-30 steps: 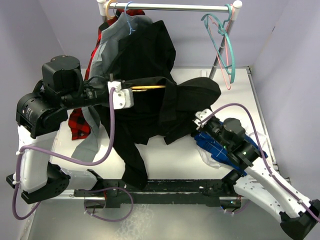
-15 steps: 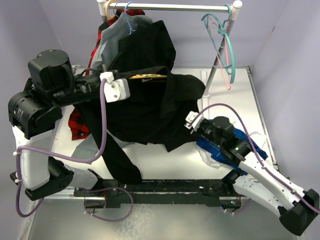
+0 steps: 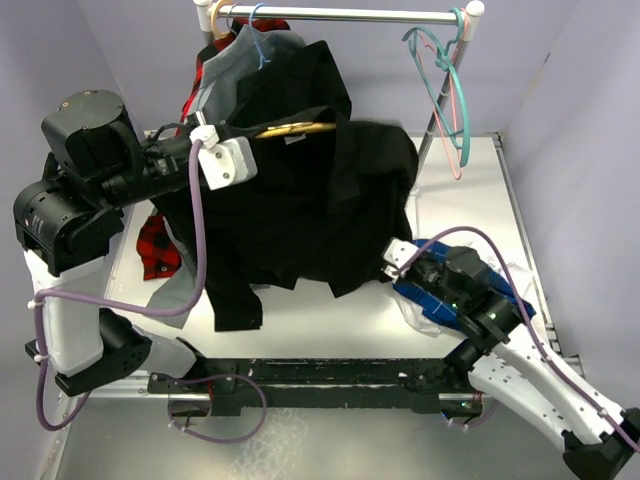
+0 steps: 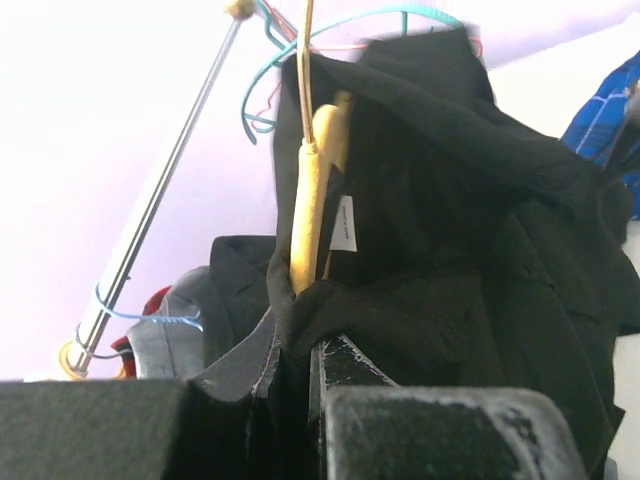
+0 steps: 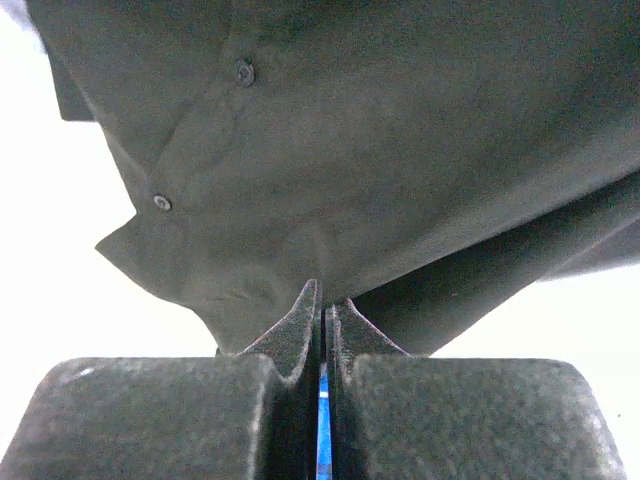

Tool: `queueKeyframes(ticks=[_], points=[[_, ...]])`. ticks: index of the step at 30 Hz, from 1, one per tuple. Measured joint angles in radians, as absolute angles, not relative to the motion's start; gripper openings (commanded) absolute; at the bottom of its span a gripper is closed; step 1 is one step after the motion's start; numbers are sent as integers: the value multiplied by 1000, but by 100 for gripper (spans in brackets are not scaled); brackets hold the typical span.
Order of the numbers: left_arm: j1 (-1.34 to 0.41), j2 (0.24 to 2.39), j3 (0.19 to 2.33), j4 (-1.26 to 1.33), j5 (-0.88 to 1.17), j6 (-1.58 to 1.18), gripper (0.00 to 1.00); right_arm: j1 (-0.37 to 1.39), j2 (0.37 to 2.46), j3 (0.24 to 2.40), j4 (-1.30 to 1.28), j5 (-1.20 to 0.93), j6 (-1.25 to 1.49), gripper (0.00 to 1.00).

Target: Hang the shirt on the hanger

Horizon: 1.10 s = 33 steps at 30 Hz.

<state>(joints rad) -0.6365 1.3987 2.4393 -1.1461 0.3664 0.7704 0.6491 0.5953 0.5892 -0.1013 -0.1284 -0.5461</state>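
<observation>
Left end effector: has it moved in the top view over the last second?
Yes. The left end effector, gripping the hanger, has moved back toward the clothes rail and slightly left, lifting the shirt.

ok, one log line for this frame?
left gripper: shut on hanger, held aloft | shirt: draped over hanger, hanging | right gripper: shut, tips at shirt hem, pinch unconfirmed

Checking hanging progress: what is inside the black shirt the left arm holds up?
A thin yellow-orange plastic hanger pokes from the floppy black long-sleeved shirt; fabric hides the rest.
</observation>
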Motion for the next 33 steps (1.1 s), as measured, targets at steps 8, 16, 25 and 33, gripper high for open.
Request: queueKeyframes(ticks=[8,16,25,33], points=[[-635,1437,2524,-1055,354,739,0,653,723,589,-162,-131,-613,0],[-636,1439,2551,-1032,363,718,0,654,750,593,-170,-127,-644,100],[-635,1419,2481,-1090,477,746,0,654,613,1007,-289,-96,-555,100],[-635,1390,2296,-1167,551,778,0,654,882,1605,-530,-109,-504,100]])
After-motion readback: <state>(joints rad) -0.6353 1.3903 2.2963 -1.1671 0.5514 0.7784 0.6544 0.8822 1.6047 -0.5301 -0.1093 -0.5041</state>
